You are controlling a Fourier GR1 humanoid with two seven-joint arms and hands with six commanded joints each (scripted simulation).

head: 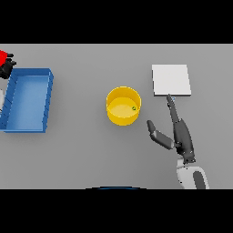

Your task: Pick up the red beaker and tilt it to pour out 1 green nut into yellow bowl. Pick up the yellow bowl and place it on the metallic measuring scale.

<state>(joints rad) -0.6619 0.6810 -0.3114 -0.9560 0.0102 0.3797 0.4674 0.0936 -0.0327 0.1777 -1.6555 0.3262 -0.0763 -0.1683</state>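
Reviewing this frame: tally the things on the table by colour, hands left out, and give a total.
Yellow: 1, the yellow bowl
Green: 1, the green nut inside that bowl
Blue: 1, the blue bin
Red: 1, the red beaker, partly cut off at the left edge
White: 1, the measuring scale
Total: 5

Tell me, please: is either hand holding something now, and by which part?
The right hand is open and empty. The left hand grips the red beaker at the frame edge; which part cannot be told.

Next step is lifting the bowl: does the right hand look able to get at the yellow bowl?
Probably yes. The open right hand sits just beside the yellow bowl, with only bare table between them.
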